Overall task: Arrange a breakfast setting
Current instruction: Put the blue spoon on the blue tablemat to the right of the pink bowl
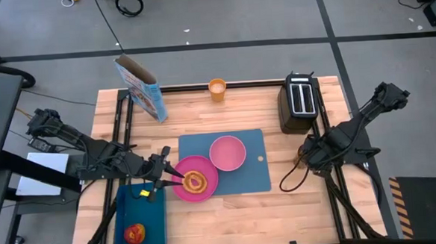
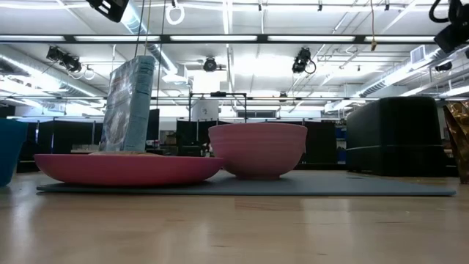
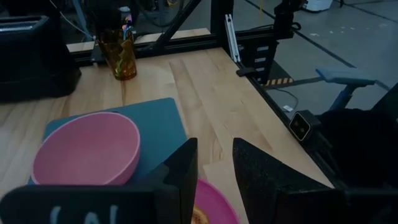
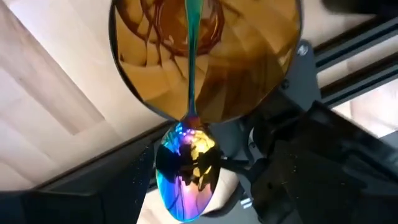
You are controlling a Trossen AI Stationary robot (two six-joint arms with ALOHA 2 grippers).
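Two dark robot arms worked at a wooden desk [image 1: 230, 211] seen from above. A blue placemat [image 1: 247, 176] lay near the middle, with a pink bowl [image 1: 227, 152] resting on it. A round pink plate [image 1: 196, 179] overlapped the placemat's left edge and carried a bagel [image 1: 195, 181]. The left tool [image 1: 166, 177] sat at the plate's left rim, its fingers [image 3: 180, 180] a narrow gap apart with nothing between them. To the left of the plate, a dark-blue tray [image 1: 142, 208] held a red apple [image 1: 135, 233]. A blue cereal box [image 1: 140, 87] stood upright toward the back left, an orange cup [image 1: 217, 89] at the back centre, and a black toaster [image 1: 301, 101] at the back right. The right tool [image 1: 307, 158] hung by the desk's right edge, in front of the toaster, and gripped an iridescent blue-purple spoon [image 4: 185, 171] by its handle, bowl end pointing away from the wrist.
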